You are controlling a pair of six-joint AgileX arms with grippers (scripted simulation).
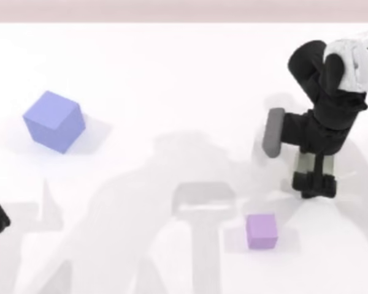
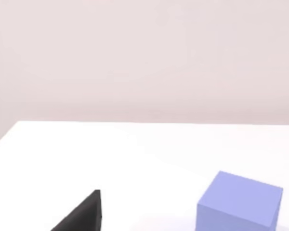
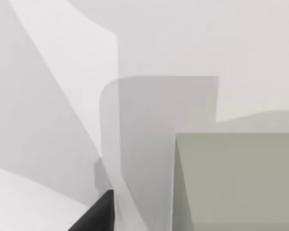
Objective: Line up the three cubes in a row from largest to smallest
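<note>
My right gripper at table's right side, open at olive cube, fingers not pinching it. Blue cube sits far left; lilac cube near front, just left of gripper. My left arm parked at left edge; its fingers — cannot tell.

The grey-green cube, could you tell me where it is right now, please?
The grey-green cube sits by the right end effector at the top view's right side, up and right of the lilac cube.
</note>
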